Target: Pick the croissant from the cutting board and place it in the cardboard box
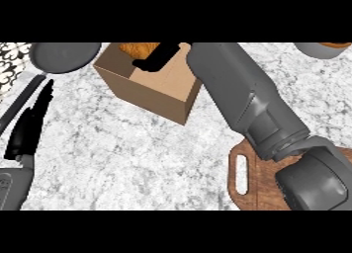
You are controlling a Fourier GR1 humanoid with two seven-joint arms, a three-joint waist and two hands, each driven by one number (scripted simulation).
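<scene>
Grey-and-white marbled counter (135,163) fills the frame, seen steeply from above. At upper centre stands an open cardboard box (160,91), one corner turned toward the lower middle of the frame. The robot's right forearm runs from the lower right of the frame up to the box's opening, where its black right hand (155,58) reaches over the rim; its fingers are curled, and just beside them at the top edge of the picture shows the golden-brown croissant (139,48), inside the box's opening. Whether the fingers actually close on the croissant cannot be told from this angle. A wooden cutting board (261,190) with a slot handle lies at lower right, partly covered by the right arm. At far left, the left hand (29,123) shows as long black fingers held straight and pointing toward the top of the frame, grasping nothing, with its grey forearm at the lower left corner. A dark grey frying pan (66,55) sits at upper left just beside the box, its long handle slanting down toward the left edge beside the left hand. A patterned black-and-white surface (4,69) shows along the upper left edge, and part of a grey bowl (321,49) at the upper right corner
</scene>
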